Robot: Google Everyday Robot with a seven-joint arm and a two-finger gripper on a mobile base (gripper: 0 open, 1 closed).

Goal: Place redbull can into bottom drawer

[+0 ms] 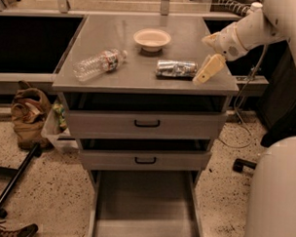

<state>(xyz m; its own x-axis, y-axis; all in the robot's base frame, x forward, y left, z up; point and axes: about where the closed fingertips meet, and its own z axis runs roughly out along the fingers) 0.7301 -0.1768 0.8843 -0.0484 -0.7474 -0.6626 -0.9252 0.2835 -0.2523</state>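
A single camera view is supplied. It looks from a raised position in front of the grey three-drawer metal cabinet point(148, 124), facing it and tilted downward at medium range. The frame covers the flat grey cabinet top point(135, 71), the wide grey bottom drawer point(145, 208) and the speckled floor point(53, 190). The cream-coloured gripper point(207, 71) appears upper right, over the top's right front corner.
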